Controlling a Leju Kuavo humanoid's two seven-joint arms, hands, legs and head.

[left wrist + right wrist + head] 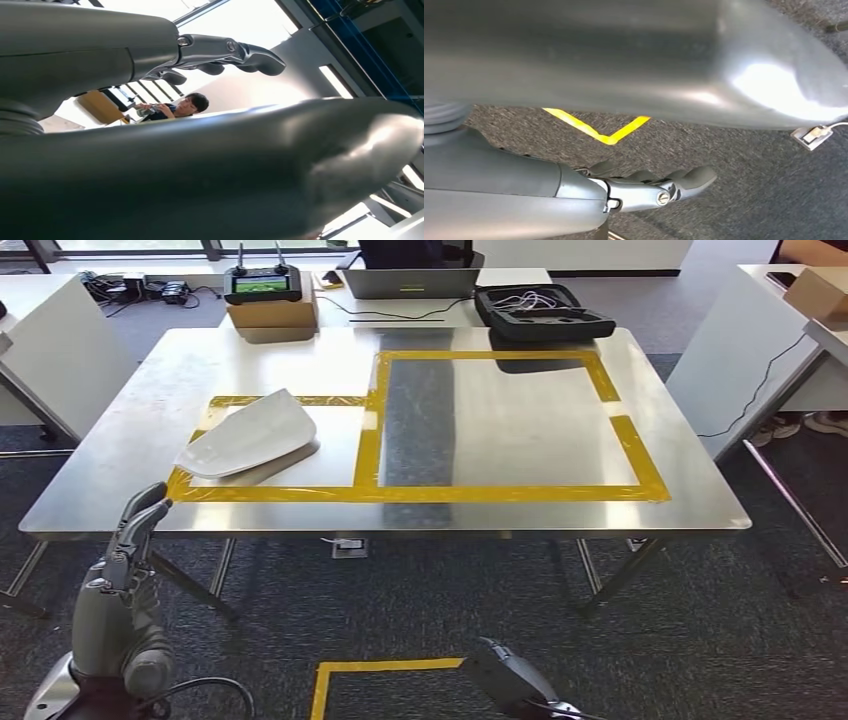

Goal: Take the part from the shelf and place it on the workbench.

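Left hand (pixel 135 530) empty, fingers apart, at workbench (pixel 520 420) edge, 7 o'clock; right hand (pixel 505 675) empty, lowered; white part (pixel 248 435) rests at 9 o'clock inside yellow tape (pixel 365 445); placement apparently done.

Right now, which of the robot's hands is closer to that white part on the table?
Left. The left hand hangs just below the table edge near the white part; the right hand is low over the carpet, farther away.

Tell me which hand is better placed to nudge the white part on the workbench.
Left. The left hand is raised at the near edge of the workbench, just short of the white part. The right hand hangs low over the carpet, farther from the part.
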